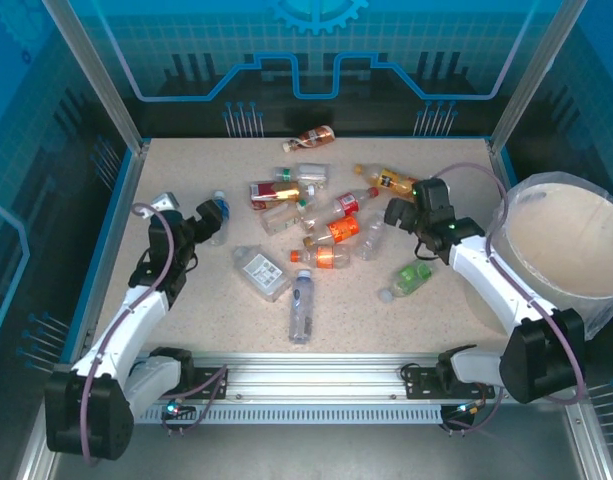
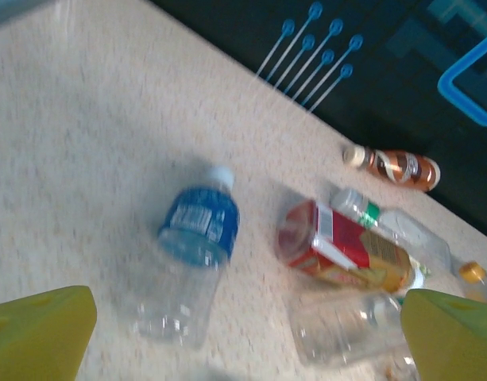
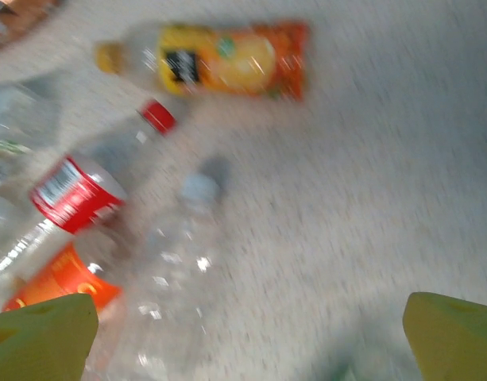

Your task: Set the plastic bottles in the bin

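Observation:
Several plastic bottles [image 1: 326, 215] lie scattered across the middle of the speckled table. The bin [image 1: 571, 245], a large round white tub, stands at the right edge. My left gripper [image 1: 208, 222] is open beside a clear bottle with a blue label [image 2: 191, 254], which lies just left of centre between its yellow fingertips [image 2: 36, 333]. My right gripper [image 1: 406, 215] is open too, hovering over a clear empty bottle [image 3: 175, 270] beside a red-labelled bottle [image 3: 84, 186] and an orange juice bottle [image 3: 219, 59]. Neither gripper holds anything.
A red-and-yellow labelled bottle [image 2: 346, 250] and a clear bottle [image 2: 346, 325] lie right of the blue-labelled one. A green bottle [image 1: 411, 278] lies near the right arm. A brown bottle [image 1: 314, 137] lies by the back wall. Blue rails edge the table.

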You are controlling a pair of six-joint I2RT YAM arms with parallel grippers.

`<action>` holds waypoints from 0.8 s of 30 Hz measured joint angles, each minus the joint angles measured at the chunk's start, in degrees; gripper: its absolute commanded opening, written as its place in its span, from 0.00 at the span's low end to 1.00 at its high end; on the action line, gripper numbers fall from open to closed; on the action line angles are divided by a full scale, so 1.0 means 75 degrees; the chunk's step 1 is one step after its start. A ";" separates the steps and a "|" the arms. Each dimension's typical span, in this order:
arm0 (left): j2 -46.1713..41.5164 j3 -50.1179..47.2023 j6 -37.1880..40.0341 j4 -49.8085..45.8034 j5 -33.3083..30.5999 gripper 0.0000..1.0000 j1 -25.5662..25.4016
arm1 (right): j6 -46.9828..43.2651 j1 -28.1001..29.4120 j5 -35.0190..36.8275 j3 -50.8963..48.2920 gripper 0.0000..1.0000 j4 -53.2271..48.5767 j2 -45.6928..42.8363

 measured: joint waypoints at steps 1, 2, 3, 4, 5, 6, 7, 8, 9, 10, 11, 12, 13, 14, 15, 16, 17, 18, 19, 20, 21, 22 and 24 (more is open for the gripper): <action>-0.0058 -0.0006 -0.0169 -0.0181 0.0163 0.99 0.0000 | 0.0329 -0.0003 0.0006 -0.0032 1.00 -0.0262 -0.0003; -0.0125 -0.0015 -0.0344 -0.0364 0.0341 0.99 0.0000 | 0.0676 -0.0003 0.0026 -0.0096 1.00 -0.0516 0.0003; -0.0181 -0.0017 -0.0481 -0.0501 0.0519 0.99 0.0000 | 0.1011 0.0000 0.0050 -0.0178 1.00 -0.0772 0.0026; -0.0219 -0.0017 -0.0597 -0.0600 0.0656 0.99 0.0000 | 0.1274 -0.0003 0.0058 -0.0271 1.00 -0.0959 0.0052; -0.0259 -0.0017 -0.0688 -0.0691 0.0842 0.99 0.0000 | 0.1542 -0.0003 0.0073 -0.0382 1.00 -0.1131 0.0090; -0.0280 -0.0017 -0.0764 -0.0755 0.1005 0.99 0.0000 | 0.1798 0.0000 0.0087 -0.0487 1.00 -0.1291 0.0134; -0.0286 -0.0017 -0.0801 -0.0816 0.1148 0.99 0.0000 | 0.2020 -0.0003 0.0128 -0.0597 1.00 -0.1367 0.0169; -0.0286 -0.0017 -0.0819 -0.0889 0.1306 0.99 0.0000 | 0.2241 -0.0003 0.0172 -0.0723 1.00 -0.1434 0.0195; -0.0277 -0.0017 -0.0833 -0.0968 0.1457 0.99 0.0000 | 0.2477 -0.0003 0.0198 -0.0883 1.00 -0.1480 0.0210; -0.0271 -0.0017 -0.0848 -0.1020 0.1580 0.99 0.0000 | 0.2655 -0.0003 0.0198 -0.1023 1.00 -0.1492 0.0221; -0.0254 -0.0017 -0.0866 -0.1070 0.1722 0.99 0.0000 | 0.2833 -0.0003 0.0189 -0.1180 1.00 -0.1495 0.0242; -0.0227 -0.0017 -0.0889 -0.1099 0.1859 0.99 0.0000 | 0.2964 -0.0009 0.0157 -0.1317 1.00 -0.1472 0.0286; -0.0210 -0.0017 -0.0903 -0.1131 0.1964 0.99 0.0000 | 0.3057 -0.0026 0.0085 -0.1405 1.00 -0.1445 0.0358; -0.0198 -0.0017 -0.0935 -0.1166 0.2055 0.99 0.0000 | 0.3139 -0.0052 -0.0009 -0.1460 1.00 -0.1411 0.0475; -0.0198 -0.0017 -0.0950 -0.1204 0.2133 0.99 0.0000 | 0.3206 -0.0061 -0.0052 -0.1483 1.00 -0.1352 0.0644; -0.0198 -0.0023 -0.0959 -0.1212 0.2189 0.99 0.0000 | 0.3261 -0.0064 -0.0119 -0.1483 1.00 -0.1291 0.0790; -0.0198 -0.0035 -0.0979 -0.1209 0.2235 0.99 0.0000 | 0.3311 -0.0067 -0.0195 -0.1489 1.00 -0.1204 0.0941; -0.0201 -0.0061 -0.0982 -0.1204 0.2270 0.99 0.0000 | 0.3363 -0.0067 -0.0251 -0.1501 1.00 -0.1119 0.1055; -0.0201 -0.0096 -0.0991 -0.1209 0.2308 0.99 0.0000 | 0.3433 -0.0067 -0.0318 -0.1536 0.99 -0.0997 0.1166; -0.0201 -0.0137 -0.0994 -0.1207 0.2331 0.99 0.0000 | 0.3480 -0.0067 -0.0367 -0.1562 0.98 -0.0933 0.1224; -0.0201 -0.0181 -0.0997 -0.1215 0.2346 0.99 0.0000 | 0.3515 -0.0067 -0.0391 -0.1594 0.96 -0.0854 0.1285; -0.0201 -0.0219 -0.0997 -0.1207 0.2378 0.99 0.0000 | 0.3547 -0.0067 -0.0408 -0.1635 0.94 -0.0766 0.1335; -0.0201 -0.0262 -0.0997 -0.1207 0.2419 0.99 0.0000 | 0.3579 -0.0064 -0.0411 -0.1702 0.90 -0.0641 0.1443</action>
